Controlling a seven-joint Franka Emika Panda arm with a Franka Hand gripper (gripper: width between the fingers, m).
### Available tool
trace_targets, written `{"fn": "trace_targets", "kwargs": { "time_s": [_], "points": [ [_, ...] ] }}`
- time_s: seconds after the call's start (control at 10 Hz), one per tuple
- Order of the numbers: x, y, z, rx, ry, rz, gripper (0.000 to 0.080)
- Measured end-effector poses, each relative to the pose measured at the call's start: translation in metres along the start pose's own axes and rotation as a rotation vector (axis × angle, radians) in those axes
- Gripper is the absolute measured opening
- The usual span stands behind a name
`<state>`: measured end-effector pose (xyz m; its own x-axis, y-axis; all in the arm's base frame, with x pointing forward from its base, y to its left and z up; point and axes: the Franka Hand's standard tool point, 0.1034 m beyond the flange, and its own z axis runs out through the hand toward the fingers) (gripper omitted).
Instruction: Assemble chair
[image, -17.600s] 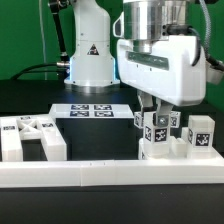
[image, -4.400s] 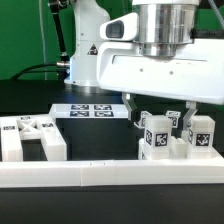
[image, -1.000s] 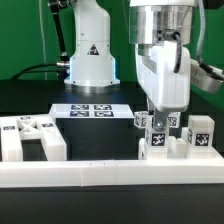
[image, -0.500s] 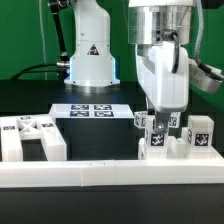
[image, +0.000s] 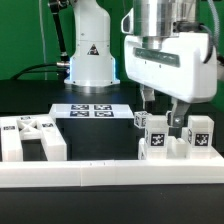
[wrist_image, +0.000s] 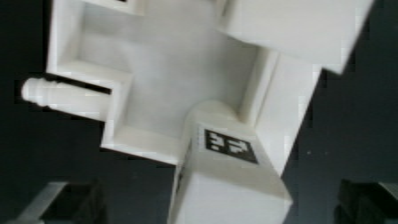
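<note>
The chair lies in loose white tagged pieces. A cluster of chunky pieces (image: 157, 141) stands at the exterior view's right, behind the long white rail (image: 110, 172). A flat slab piece with tags (image: 28, 135) lies at the left. My gripper (image: 163, 112) hangs just above the right cluster, jaws open and holding nothing. In the wrist view a white tagged post (wrist_image: 228, 150) runs between the two dark fingers (wrist_image: 68, 203) with a gap on each side. It joins a wider white piece (wrist_image: 169, 80) with a round peg (wrist_image: 54, 92).
The marker board (image: 92, 111) lies flat behind the middle of the black table. The robot's white base (image: 90, 55) stands at the back. The rail runs along the whole front edge.
The gripper has turned about its vertical axis, so its broad face now faces the exterior camera. It stays over the right cluster. The chair pieces have not moved.
</note>
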<state>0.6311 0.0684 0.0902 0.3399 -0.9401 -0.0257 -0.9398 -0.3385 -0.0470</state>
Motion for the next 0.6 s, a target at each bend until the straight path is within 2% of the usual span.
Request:
{"fn": "trace_targets", "kwargs": {
  "time_s": [0.2,0.6],
  "points": [
    [0.0055,-0.0005,-0.0024,0.010,-0.006,-0.119,0.0649],
    [0.0067,-0.0008,-0.0021,0.011,-0.006,-0.089,0.0649]
  ]
}}
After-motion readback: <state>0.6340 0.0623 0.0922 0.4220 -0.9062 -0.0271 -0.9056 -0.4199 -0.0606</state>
